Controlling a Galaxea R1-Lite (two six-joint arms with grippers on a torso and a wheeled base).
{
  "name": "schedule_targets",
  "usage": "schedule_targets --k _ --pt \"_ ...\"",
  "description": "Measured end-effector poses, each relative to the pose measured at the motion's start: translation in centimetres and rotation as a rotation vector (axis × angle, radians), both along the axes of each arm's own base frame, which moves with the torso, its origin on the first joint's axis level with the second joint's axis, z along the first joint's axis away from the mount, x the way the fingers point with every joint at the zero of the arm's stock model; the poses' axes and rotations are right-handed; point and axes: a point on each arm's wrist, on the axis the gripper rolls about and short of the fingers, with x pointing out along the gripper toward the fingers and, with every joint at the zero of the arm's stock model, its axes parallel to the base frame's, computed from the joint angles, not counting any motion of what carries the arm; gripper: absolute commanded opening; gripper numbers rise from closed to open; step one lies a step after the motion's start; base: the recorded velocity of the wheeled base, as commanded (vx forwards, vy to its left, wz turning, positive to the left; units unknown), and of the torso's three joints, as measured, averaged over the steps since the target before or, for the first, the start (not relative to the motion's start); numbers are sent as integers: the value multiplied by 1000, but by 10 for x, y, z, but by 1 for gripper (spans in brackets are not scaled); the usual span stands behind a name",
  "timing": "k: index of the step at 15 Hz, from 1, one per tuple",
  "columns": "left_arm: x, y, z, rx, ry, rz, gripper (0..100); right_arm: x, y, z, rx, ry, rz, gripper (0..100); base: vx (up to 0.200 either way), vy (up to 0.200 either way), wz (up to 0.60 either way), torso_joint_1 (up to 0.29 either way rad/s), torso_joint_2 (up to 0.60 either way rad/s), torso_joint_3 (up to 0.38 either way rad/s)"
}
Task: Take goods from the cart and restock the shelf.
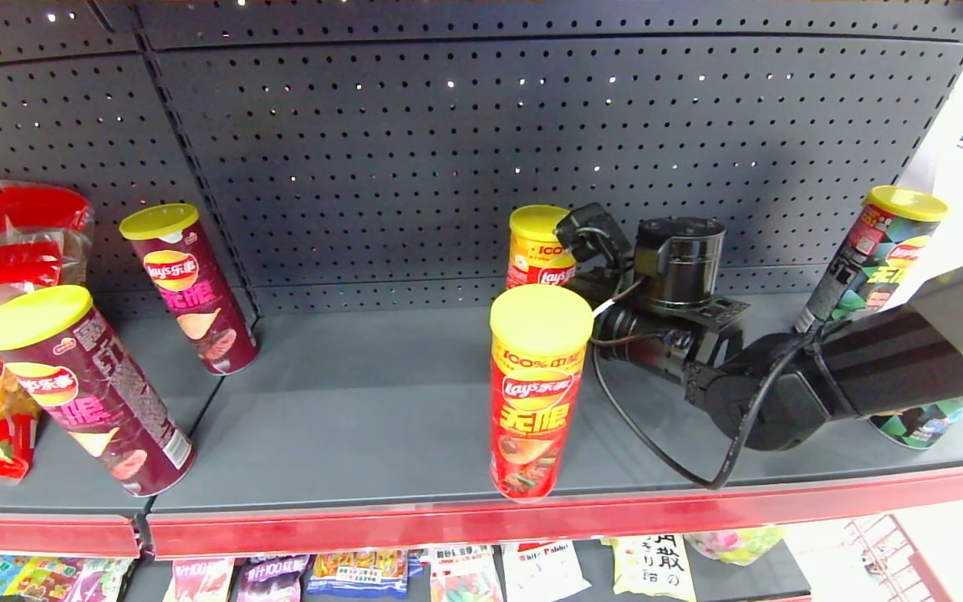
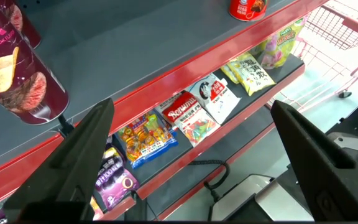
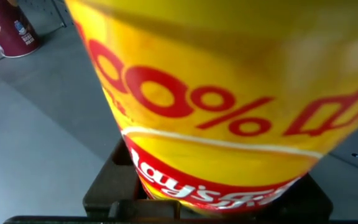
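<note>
The right fingers [image 1: 582,232] are holding the back red can [image 1: 534,251]. It is standing upright on the shelf [image 1: 364,410], close to the back wall. The front red can [image 1: 538,393] is standing just ahead of it, near the shelf's edge. The left fingers [image 2: 86,155] are hanging wide open, with nothing in them, near the snack bags [image 2: 191,118] lower down.

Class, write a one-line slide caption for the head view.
Right gripper at the rear chip can on the shelf, with a matching front can nearer the edge.
</note>
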Motion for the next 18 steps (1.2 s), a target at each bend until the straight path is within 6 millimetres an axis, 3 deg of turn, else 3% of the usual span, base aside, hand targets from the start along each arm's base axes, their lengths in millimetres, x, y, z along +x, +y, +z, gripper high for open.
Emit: schedule_targets --k 7,8,18 --pt "0 0 0 0 0 0 100 -6 1 -4 -14 16 10 0 0 0 0 0 0 0" --pt "0 0 0 0 0 0 100 -7 1 -4 -15 18 11 100 0 0 0 0 0 0" --pt "0 0 0 1 3 -1 100 -17 -8 -1 -24 28 -12 100 0 0 0 0 0 0"
